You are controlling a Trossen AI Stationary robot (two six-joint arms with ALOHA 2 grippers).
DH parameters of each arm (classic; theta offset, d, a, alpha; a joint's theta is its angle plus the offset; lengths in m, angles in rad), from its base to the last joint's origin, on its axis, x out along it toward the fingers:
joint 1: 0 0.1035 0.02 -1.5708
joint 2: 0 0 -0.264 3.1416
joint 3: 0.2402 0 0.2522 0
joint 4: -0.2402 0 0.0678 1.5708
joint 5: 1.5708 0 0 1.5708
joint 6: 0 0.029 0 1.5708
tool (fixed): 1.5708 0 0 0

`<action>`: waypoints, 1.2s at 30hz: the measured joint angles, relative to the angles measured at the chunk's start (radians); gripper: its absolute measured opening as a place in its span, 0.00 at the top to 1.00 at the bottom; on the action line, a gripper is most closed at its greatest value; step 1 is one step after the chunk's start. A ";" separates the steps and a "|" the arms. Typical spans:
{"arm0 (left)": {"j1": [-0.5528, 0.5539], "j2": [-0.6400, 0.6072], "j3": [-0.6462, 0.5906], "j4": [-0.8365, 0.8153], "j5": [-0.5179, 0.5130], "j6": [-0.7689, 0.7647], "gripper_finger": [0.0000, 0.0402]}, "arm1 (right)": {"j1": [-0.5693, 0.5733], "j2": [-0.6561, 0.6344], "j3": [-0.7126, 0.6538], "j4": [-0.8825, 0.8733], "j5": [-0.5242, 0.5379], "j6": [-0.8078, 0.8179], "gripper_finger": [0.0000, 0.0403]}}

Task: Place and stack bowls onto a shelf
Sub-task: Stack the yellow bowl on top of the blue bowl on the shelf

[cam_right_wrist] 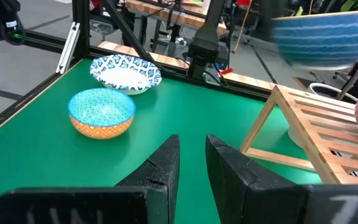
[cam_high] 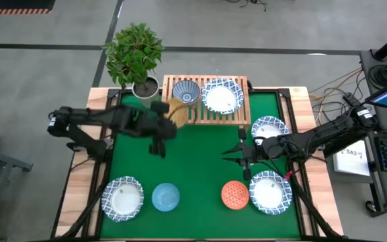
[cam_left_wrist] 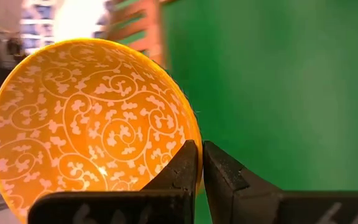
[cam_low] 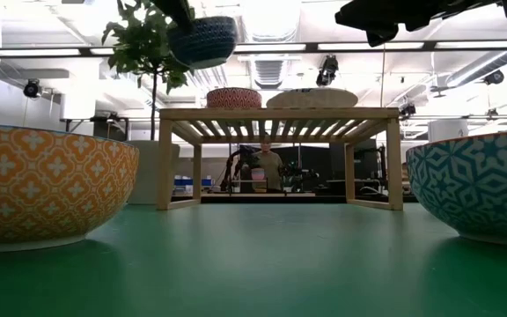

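The shelf (cam_high: 205,101) sits at 12 o'clock on the green table (cam_high: 200,161) with a small blue-patterned bowl (cam_high: 186,92) and a wide white bowl (cam_high: 222,96) already on top. The left gripper (cam_high: 168,119) is pinched on the rim of the yellow-orange bowl (cam_high: 175,111), held up at the shelf's 7 o'clock corner. Looks like mid-delivery; next it probably needs nesting into the small bowl. The right gripper (cam_high: 232,152) hangs empty at 3 o'clock, fingers slightly apart.
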 joint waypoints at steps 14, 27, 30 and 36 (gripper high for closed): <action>0.272 0.033 0.069 0.024 0.054 0.261 1.00 | 0.000 0.000 0.000 0.000 0.000 -0.008 0.83; 0.375 0.059 0.069 0.111 0.172 0.381 1.00 | 0.000 0.000 0.000 -0.019 0.000 -0.003 0.83; 0.399 0.059 0.069 0.126 0.180 0.387 1.00 | 0.000 0.000 0.000 -0.019 0.000 -0.003 0.83; 0.425 0.088 0.159 0.112 0.229 0.378 1.00 | 0.000 0.000 0.000 -0.018 0.008 -0.003 0.83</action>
